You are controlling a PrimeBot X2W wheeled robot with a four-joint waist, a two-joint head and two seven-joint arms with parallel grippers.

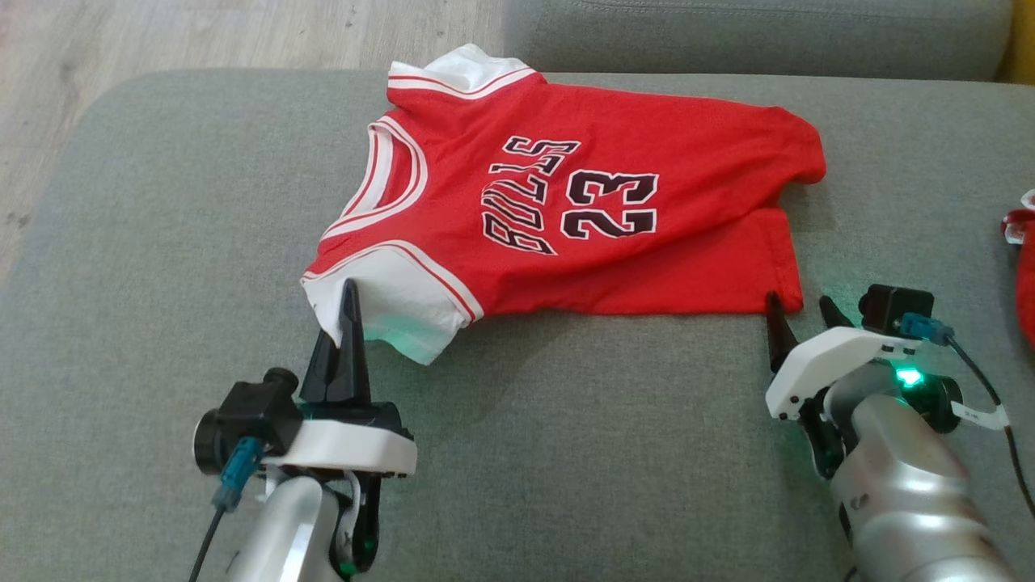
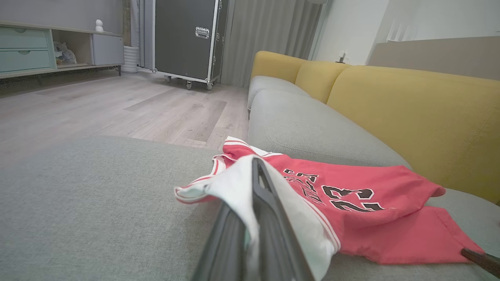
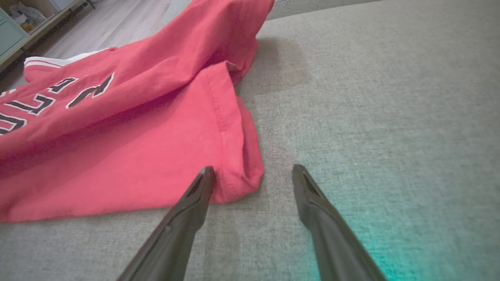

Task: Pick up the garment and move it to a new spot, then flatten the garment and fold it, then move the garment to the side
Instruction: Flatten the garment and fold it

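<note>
**On the grey sofa seat: jersey spread, one sleeve pinched**

On the sofa seat (image 1: 162,242) the red jersey (image 1: 566,202) lies print-up, neck toward the robot's left, hem toward its right. Not flat: a diagonal ridge crosses the lower body, and the far hem corner is bunched.

Left tool (image 1: 349,301): fingers clamped together on the white sleeve (image 1: 404,311). In the left wrist view the cloth is drawn up over them.

Right tool (image 3: 252,168): fingers spread wide, holding nothing. Tips sit low at the near hem corner (image 3: 238,183), one at the fabric edge, the other over bare cushion.

Handling (judgement): thin, light knit. Limp, no stiffness; lifted by one point it will drape and fold back on itself. The doubled hem is the thickest part and should give the best purchase. Take sleeve and hem corner on the same near edge, so pulling apart tensions that edge and draws out the ridge. The cushion cover looks coarse, so lift rather than drag.

Risk: the right fingers close beside the corner and catch only cushion.

A second red item (image 1: 1025,267) lies at the right edge; leave it alone.
</note>
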